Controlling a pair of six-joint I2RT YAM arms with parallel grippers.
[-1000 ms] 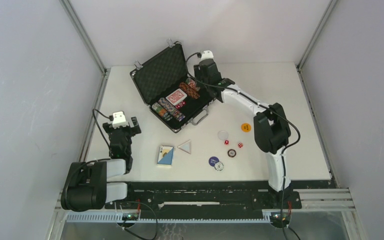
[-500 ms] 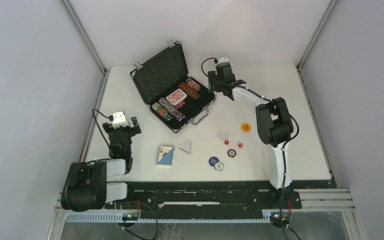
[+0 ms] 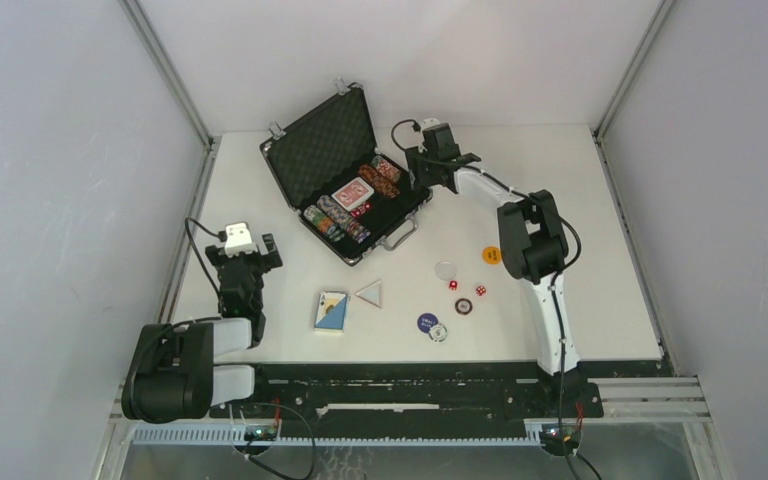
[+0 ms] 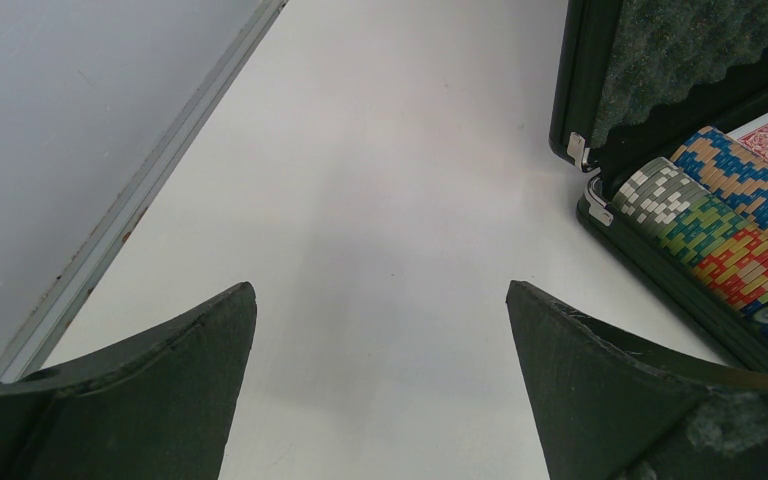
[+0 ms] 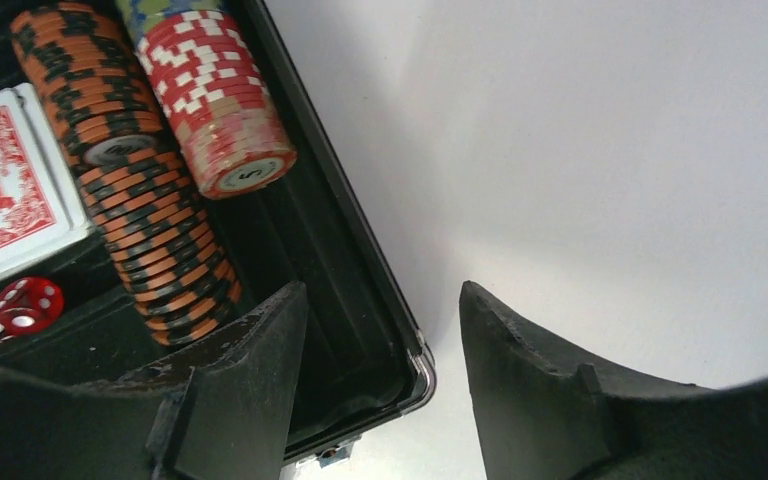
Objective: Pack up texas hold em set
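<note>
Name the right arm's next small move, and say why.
Probably stay at the case and close the fingers on its rim. The right gripper is open and empty over the case's rim, while the orange disc, the red dice and other pieces lie loose outside it.

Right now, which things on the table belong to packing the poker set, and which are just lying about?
Job: briefcase, blue deck, red dice, button discs, loose chips.
Lying about: maybe the white triangle; purpose unclear.

White table with open briefcase, blue deck, dice, discs, perhaps a triangle.
</note>
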